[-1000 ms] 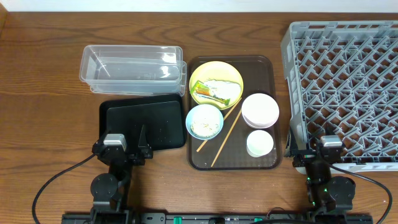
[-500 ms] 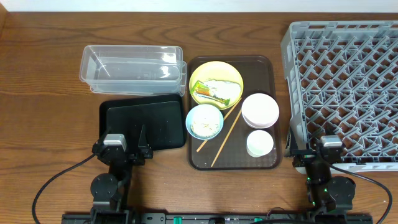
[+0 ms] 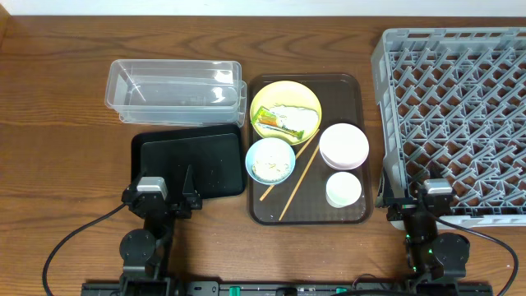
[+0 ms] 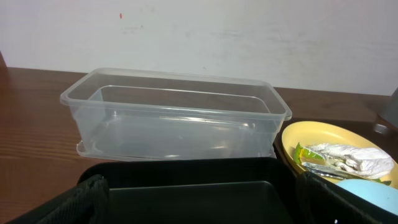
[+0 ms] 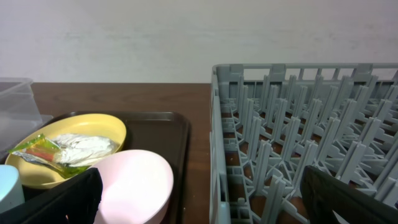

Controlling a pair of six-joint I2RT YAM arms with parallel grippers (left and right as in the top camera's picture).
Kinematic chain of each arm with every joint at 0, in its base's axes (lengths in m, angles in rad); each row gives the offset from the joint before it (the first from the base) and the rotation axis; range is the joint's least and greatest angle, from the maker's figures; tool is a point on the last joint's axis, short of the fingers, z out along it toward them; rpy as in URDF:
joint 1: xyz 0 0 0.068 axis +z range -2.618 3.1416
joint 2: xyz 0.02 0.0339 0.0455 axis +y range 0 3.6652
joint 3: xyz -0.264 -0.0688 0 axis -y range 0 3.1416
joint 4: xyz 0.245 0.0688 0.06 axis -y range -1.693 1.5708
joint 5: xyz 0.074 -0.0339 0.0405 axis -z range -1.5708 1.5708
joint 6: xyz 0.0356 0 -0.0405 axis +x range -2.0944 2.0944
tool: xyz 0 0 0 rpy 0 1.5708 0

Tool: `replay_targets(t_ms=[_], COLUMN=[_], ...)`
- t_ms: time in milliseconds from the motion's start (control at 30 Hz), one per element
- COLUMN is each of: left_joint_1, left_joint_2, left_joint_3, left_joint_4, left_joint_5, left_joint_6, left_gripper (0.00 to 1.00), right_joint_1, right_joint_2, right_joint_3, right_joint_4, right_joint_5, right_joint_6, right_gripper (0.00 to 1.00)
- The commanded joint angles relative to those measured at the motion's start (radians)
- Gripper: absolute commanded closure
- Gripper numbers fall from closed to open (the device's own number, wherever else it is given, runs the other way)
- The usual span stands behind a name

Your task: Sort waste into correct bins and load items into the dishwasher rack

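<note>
The black tray (image 3: 177, 160) begins just beneath the left claw (image 3: 162, 196).

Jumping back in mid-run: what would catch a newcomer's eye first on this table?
The bright yellow plate at the back of the brown serving tray stands out first, a green-and-orange wrapper lying on it. Next comes the big grey dishwasher rack at far right, nothing loaded in it.

left end effector (image 4: 199, 202): fingers spread wide, empty | right end effector (image 5: 200, 200): fingers spread wide, empty
</note>
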Motion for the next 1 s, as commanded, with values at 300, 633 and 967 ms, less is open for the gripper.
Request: replay_targets(t_ms=[300,633,967], left_joint_1=[0.005,0.005,0.005], left_joint_2=[-0.004,-0.004,-0.004], left_joint_3=[-0.008,-0.008,-0.008], left_joint_4=[-0.047,-0.045,-0.045], left_joint_5=[0.010,0.010,0.011], left_joint_6=[0.009,0.009,0.009], left_gripper=[0.02,0.03,0.02], right_joint_1=[0.018,0.018,0.018], right_joint_2=[-0.006,-0.006,-0.006], right_joint_3=[-0.001,-0.001,-0.001], right_joint_4=[-0.004,-0.004,-0.004], right_joint_5=[0.006,0.006,0.002], right_joint_6=[0.002,0.002,0.003], right_gripper=[0.01,0.01,0.01])
